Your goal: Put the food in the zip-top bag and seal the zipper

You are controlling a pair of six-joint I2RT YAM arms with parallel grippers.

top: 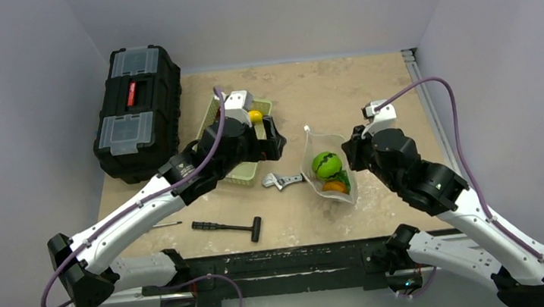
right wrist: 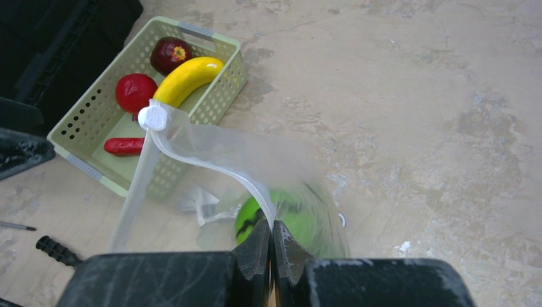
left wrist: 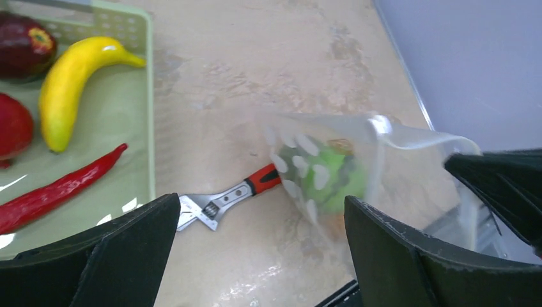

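Top view: the zip-top bag (top: 313, 148) stands on the counter (top: 369, 90) right of centre, between the two arms. Inside it are a toy watermelon (top: 325, 165) and, nearer the arm bases, an orange piece (top: 336, 186). The orange piece is plain only from up here. The left arm hides most of the pale green basket (top: 244, 173). A black toolbox (top: 138, 110) sits far left and a hammer (top: 227, 227) lies near the front edge.

Right wrist view: the right gripper (right wrist: 270, 233) has its jaws clenched on the zipper (right wrist: 211, 165) at the bag's mouth. The strip arcs up and away to a white tab (right wrist: 153, 118), held clear of the counter. A second edge drops away from the tab, so the mouth is open, not sealed. This view looks straight into the basket, which holds four pieces:
- banana (right wrist: 187, 80)
- dark red fruit (right wrist: 170, 54)
- red round fruit (right wrist: 135, 91)
- red chilli (right wrist: 124, 146)

Left wrist view: the left gripper (left wrist: 261, 214) has its jaws spread wide, grasping nothing, poised over the counter just beside the basket's rim. Only here do the white polka dots on the bag's face show. A wrench (left wrist: 220, 201) lies below, its red handle reaching the bag's lower corner. Whether they touch I cannot tell.
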